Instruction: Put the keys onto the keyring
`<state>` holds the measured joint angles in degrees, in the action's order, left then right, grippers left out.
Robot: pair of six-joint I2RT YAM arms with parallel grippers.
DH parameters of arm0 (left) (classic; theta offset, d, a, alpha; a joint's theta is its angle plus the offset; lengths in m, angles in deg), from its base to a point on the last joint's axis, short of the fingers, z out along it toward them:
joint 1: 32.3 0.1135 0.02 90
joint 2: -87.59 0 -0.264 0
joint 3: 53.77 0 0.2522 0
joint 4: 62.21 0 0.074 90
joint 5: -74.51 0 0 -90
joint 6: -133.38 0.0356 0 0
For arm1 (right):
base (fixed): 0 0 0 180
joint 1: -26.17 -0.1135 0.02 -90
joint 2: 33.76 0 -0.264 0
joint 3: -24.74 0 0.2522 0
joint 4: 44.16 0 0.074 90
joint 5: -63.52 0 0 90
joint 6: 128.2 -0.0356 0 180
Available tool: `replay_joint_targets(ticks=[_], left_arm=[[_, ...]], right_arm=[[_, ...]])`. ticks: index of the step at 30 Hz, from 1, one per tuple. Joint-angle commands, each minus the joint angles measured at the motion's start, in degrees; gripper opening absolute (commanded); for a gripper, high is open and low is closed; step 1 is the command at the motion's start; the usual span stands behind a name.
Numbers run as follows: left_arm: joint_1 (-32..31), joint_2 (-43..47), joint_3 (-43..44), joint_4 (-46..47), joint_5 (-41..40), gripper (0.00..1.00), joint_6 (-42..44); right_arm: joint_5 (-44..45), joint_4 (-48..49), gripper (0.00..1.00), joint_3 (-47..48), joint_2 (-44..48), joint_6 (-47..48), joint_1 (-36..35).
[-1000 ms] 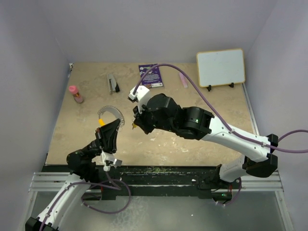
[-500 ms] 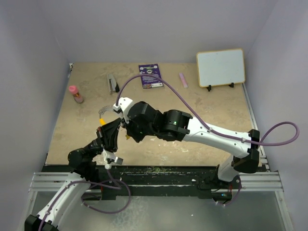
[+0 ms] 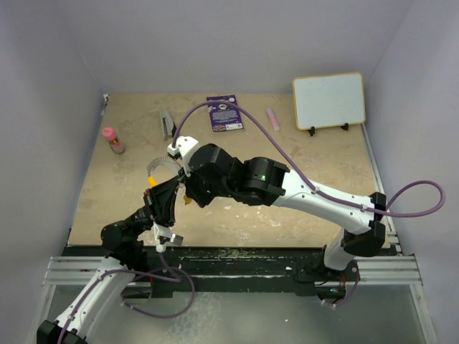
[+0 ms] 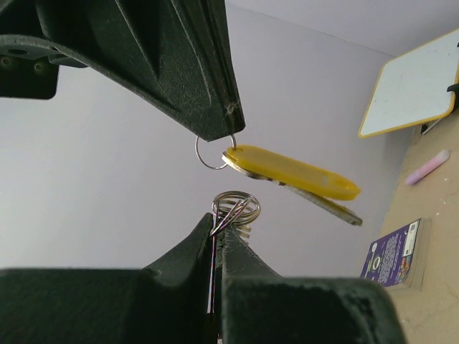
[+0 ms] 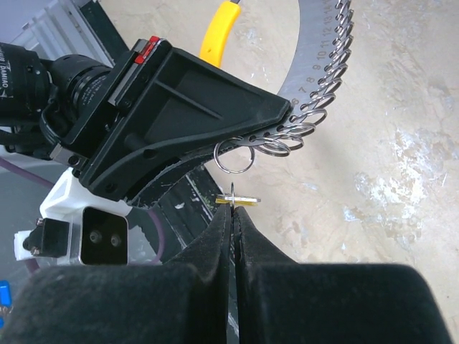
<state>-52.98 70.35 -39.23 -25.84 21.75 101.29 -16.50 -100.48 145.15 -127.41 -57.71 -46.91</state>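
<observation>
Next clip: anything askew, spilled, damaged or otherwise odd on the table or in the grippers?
Nothing serious. The left gripper pinches a curved metal strip lined with rings, the right gripper a yellow-tagged key, close together above the table. The whiteboard stands upright. Only oddity: greenish crumbs scattered along its near edge.

My two arms wear one livery — white shells on the long links, matt black housings at the joints. A purple cable (image 3: pixel 244 123) arches off my right arm (image 3: pixel 337 206), which shows a small green light (image 3: pixel 264 170). My left arm (image 3: pixel 86 308) has its own purple lead. My right gripper (image 5: pixel 233 206) has grainy black wedge fingers. My left gripper (image 4: pixel 217 235) bears a red mark (image 5: pixel 145 50) and a white block (image 5: pixel 61 204) with two screws.
</observation>
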Motion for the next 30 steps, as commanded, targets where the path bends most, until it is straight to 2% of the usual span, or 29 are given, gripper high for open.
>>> replay_joint_targets(ticks=[1,30], left_arm=[[-0.1,0.5,-3.4,3.2,-0.5,0.03,0.5],[-0.2,0.8,-3.4,3.6,0.4,0.03,0.6]], right_arm=[[1.7,-1.3,0.0,3.1,-1.2,-0.7,0.0],[2.8,-4.0,0.0,7.8,-5.0,-1.3,-0.1]])
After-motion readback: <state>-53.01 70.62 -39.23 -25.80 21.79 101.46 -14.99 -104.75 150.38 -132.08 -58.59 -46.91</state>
